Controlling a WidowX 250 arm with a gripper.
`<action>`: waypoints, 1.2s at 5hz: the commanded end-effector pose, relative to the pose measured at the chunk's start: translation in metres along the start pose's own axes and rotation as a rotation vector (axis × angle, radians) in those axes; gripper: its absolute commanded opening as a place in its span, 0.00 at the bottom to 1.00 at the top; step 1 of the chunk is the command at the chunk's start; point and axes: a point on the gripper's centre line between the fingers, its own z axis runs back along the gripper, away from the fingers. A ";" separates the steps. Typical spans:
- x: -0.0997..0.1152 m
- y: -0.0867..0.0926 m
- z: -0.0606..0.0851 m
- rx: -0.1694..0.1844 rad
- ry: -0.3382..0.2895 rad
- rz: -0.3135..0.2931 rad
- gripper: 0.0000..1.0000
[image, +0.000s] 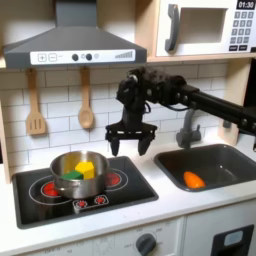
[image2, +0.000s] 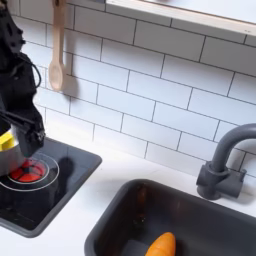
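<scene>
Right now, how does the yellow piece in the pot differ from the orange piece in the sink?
The yellow piece looks blocky and sits in the metal pot on the stove, beside a green piece. The orange piece is elongated and rounded, lying alone in the sink. The gripper hangs open nearer the yellow piece.

White tiled wall (image: 100, 85) — toy kitchen, microwave (image: 205, 27)

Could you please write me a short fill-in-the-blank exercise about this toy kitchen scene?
1. The gripper hangs with its jaws ____ above the stove.
2. The metal pot on the stove holds a green piece and a ____ piece.
3. The orange carrot lies in the ____.
4. Two wooden utensils hang on the tiled ____.

Missing words: open; yellow; sink; wall
</scene>
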 end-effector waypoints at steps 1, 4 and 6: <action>0.004 -0.002 -0.015 -0.031 0.018 0.082 1.00; 0.013 0.005 -0.023 -0.004 0.042 0.294 1.00; 0.026 0.015 -0.021 0.028 0.044 0.315 1.00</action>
